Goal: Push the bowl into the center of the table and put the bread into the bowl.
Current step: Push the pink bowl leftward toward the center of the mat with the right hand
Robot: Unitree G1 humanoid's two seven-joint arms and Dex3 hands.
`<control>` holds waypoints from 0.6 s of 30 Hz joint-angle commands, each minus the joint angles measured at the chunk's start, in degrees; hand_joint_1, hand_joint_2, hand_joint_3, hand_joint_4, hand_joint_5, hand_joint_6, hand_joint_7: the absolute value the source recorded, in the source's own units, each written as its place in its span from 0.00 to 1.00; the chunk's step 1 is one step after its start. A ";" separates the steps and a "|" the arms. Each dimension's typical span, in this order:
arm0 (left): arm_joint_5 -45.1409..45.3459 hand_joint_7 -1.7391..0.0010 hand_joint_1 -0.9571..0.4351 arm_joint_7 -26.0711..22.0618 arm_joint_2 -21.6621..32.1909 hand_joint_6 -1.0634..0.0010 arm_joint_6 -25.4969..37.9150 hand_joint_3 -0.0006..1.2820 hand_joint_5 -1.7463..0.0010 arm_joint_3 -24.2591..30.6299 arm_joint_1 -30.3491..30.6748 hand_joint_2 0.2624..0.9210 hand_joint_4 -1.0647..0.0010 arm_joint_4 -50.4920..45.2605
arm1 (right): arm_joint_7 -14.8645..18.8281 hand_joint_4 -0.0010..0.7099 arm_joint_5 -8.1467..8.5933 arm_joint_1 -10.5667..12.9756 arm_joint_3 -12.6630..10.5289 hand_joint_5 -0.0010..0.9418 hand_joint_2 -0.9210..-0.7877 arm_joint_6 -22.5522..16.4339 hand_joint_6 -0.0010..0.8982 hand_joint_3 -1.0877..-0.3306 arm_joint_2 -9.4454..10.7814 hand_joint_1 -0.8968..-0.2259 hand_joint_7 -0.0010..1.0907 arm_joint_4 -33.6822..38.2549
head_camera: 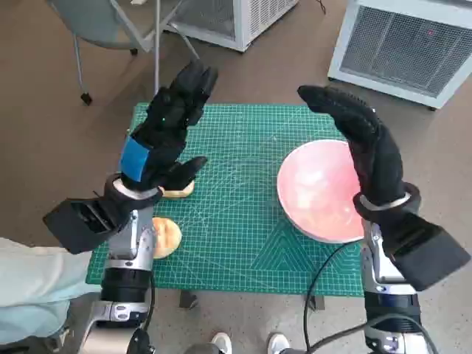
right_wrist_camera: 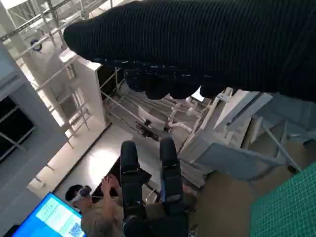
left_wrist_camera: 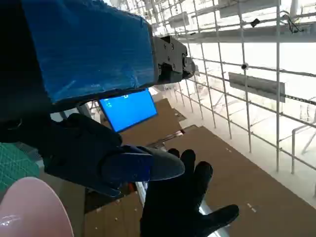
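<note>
Both my hands, left (head_camera: pixel 164 136) and right (head_camera: pixel 366 144), hover empty, fingers spread; a hard shove could tip the bowl (head_camera: pixel 318 192) off the mat's (head_camera: pixel 236 221) right edge.

No readable text, label, brand or number was found; what was shown on the blue screen (right_wrist_camera: pixel 52 217) was too small to be read.

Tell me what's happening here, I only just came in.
A robot has both arms raised over a green mat. The left robot hand and right robot hand hold nothing. A pink bowl sits toward the mat's right side, and two pieces of bread lie at its left edge, untouched.
</note>
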 commanded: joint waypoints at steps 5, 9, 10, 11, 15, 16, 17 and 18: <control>0.57 0.90 0.23 0.68 0.40 0.87 -0.01 0.29 1.00 0.14 1.01 1.00 0.89 -1.45 | 0.86 0.04 0.84 0.69 0.52 0.00 0.00 0.98 0.00 0.41 0.35 0.43 0.27 0.38; 0.87 0.90 0.22 1.04 0.42 0.87 -0.38 0.29 1.00 0.09 1.37 1.00 0.89 -1.66 | 1.00 0.04 0.99 0.71 0.63 0.00 0.00 1.07 0.00 0.41 0.39 0.42 0.27 0.30; 0.96 0.90 0.22 1.13 0.43 0.86 -0.47 0.29 1.00 0.08 1.44 1.00 0.89 -1.69 | 1.02 0.04 1.03 0.71 0.65 0.00 0.00 1.09 0.00 0.41 0.40 0.42 0.27 0.29; 1.06 0.90 0.22 1.25 0.46 0.86 -0.53 0.29 1.00 0.08 1.50 1.00 0.89 -1.73 | 1.06 0.04 1.08 0.69 0.68 0.00 0.00 1.11 0.00 0.41 0.42 0.42 0.27 0.30; 1.40 0.90 0.22 1.72 0.51 0.86 -0.63 0.29 1.00 0.10 1.81 1.00 0.89 -2.12 | 1.08 0.04 1.18 0.59 0.82 0.00 0.00 1.20 0.00 0.42 0.55 0.41 0.27 0.38; 1.46 0.90 0.22 1.81 0.54 0.86 -0.66 0.29 1.00 0.11 1.88 1.00 0.89 -2.19 | 1.06 0.04 1.19 0.58 0.87 0.00 0.00 1.22 0.00 0.42 0.59 0.40 0.27 0.38; 1.56 0.90 0.23 1.91 0.59 0.86 -0.72 0.29 1.00 0.13 1.93 1.00 0.89 -2.24 | 1.05 0.04 1.20 0.56 0.92 0.00 0.00 1.23 0.00 0.42 0.63 0.40 0.27 0.37; 1.62 0.90 0.23 1.98 0.63 0.86 -0.74 0.29 1.00 0.15 1.97 1.00 0.89 -2.28 | 1.04 0.04 1.21 0.55 0.96 0.00 0.00 1.23 0.00 0.42 0.66 0.40 0.27 0.37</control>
